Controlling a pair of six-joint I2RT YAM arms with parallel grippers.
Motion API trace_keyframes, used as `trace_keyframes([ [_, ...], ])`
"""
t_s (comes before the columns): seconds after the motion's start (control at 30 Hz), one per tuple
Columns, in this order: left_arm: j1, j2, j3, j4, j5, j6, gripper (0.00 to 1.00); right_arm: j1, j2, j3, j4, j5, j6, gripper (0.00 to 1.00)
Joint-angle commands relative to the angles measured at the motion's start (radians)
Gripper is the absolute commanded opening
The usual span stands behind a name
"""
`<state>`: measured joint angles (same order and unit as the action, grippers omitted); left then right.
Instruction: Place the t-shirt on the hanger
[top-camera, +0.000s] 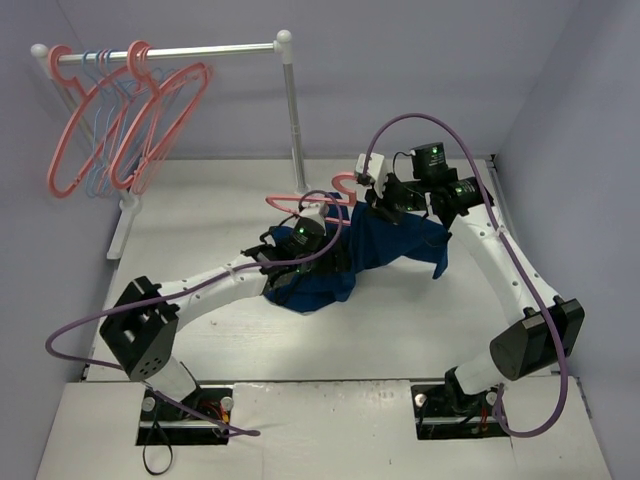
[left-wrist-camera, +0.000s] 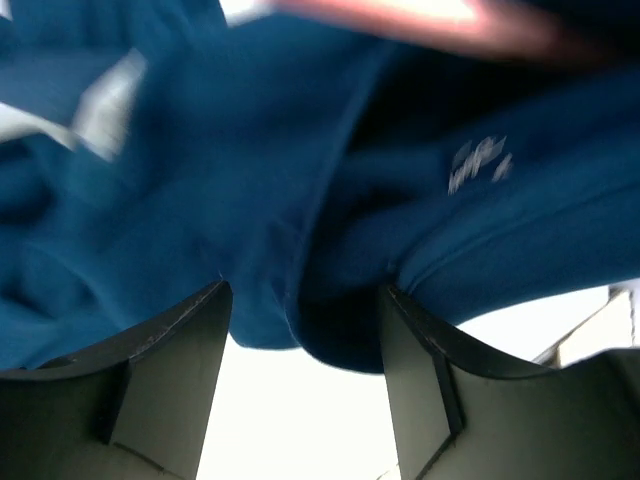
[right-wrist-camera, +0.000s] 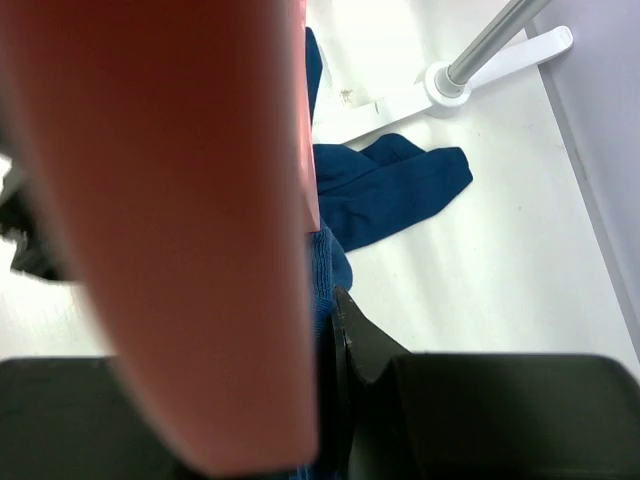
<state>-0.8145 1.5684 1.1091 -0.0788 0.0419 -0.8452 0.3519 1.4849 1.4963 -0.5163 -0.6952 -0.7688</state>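
Observation:
The navy t-shirt (top-camera: 385, 245) lies bunched at mid table, lifted at its top. The pink hanger (top-camera: 292, 203) lies across its upper left, with the hook (top-camera: 345, 183) at my right gripper (top-camera: 377, 193). In the right wrist view the hanger (right-wrist-camera: 180, 200) fills the space between the jaws, and ribbed shirt cloth (right-wrist-camera: 325, 260) is pinched against one finger (right-wrist-camera: 365, 340); the other finger is partly hidden. My left gripper (top-camera: 318, 226) is open at the shirt's left part. In the left wrist view (left-wrist-camera: 303, 290) a fold of the t-shirt (left-wrist-camera: 250, 180) with its white print (left-wrist-camera: 480, 163) hangs at the fingertips, and the hanger (left-wrist-camera: 430, 20) runs above.
A white garment rack (top-camera: 293, 100) stands at the back. Several pink and light-blue hangers (top-camera: 110, 130) hang on its rail at the left. Its base foot (right-wrist-camera: 450, 80) lies close behind the shirt. Walls close the table on the left, back and right.

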Motion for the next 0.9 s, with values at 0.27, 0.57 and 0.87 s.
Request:
trace_keyframes([
  [0.27,-0.045,0.049,0.046,0.0,0.003,-0.014,0.51,-0.007,-0.009,0.024,0.071,-0.031,0.017,0.0],
  [0.57,-0.041,0.056,0.031,0.016,-0.061,-0.042,0.48,-0.006,-0.029,-0.005,0.073,-0.042,0.029,0.01],
  [0.87,-0.044,0.115,0.071,0.043,-0.047,-0.077,0.34,-0.006,-0.059,-0.043,0.073,-0.037,0.039,0.01],
])
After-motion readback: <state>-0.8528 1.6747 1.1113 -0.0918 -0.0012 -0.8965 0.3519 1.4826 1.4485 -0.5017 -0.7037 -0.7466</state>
